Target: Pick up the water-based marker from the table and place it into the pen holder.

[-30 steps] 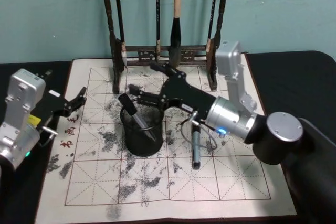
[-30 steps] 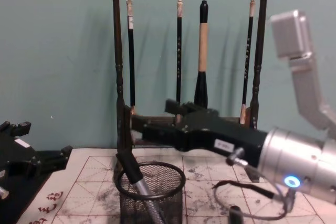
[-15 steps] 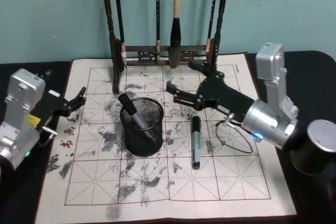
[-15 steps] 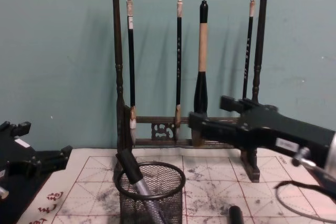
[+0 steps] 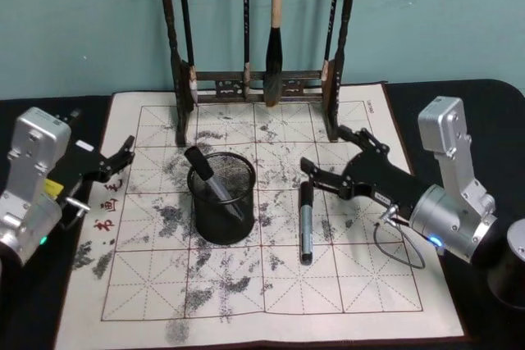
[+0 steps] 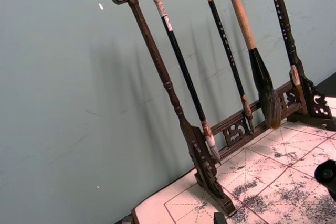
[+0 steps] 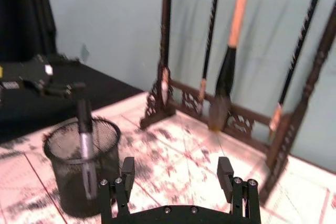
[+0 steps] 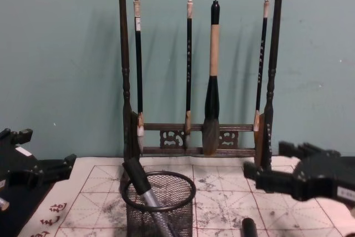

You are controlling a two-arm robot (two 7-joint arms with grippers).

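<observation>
1 marker [image 5: 209, 182] leans inside the holder [image 5: 221, 225], centre-left of the head view. A 2nd marker [image 5: 305, 223] lies on the mat [image 5: 369, 284] just right of it, so picking likely remains. The right gripper [image 5: 322, 150] hangs near its upper end, jaws apart and empty. The left gripper [image 5: 121, 161] is parked at the left edge, jaws apart.

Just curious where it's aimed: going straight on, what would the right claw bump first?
The right gripper would probably reach the brush rack first, near its lower rail; the pen holder sits off its line. Depth is unclear.
</observation>
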